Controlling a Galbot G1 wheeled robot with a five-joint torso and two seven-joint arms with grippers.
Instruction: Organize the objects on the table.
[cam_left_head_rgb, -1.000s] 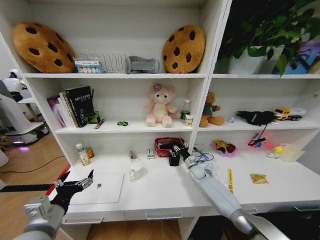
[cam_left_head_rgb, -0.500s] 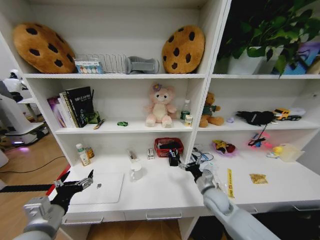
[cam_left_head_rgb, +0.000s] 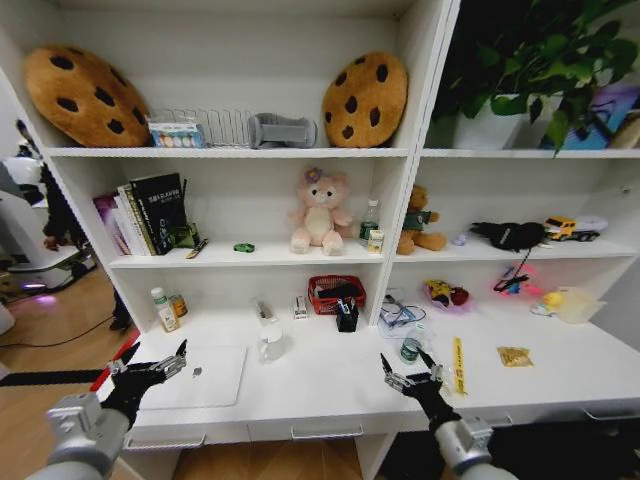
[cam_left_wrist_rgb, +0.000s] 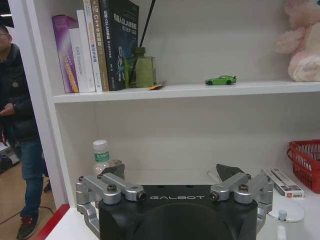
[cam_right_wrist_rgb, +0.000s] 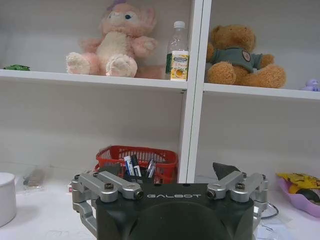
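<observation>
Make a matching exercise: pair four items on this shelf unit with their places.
Things:
1. slim silver laptop
2. tiny green toy car
3. red mesh basket
4. round brown cookie-shaped cushion

Places:
A. top shelf
B. middle shelf, left of the pink plush bear
C. desk front, by the left tool
D. desk back, centre

Pairs: 1-C, 2-B, 3-D, 4-A

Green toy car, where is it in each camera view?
Head view: green toy car on the middle shelf, between the books and the pink plush bear.
Left wrist view: car on the same shelf, between diffuser bottle and bear.
Right wrist view: car on that shelf, apart from the bear.
Shared landmark: the pink plush bear.
</observation>
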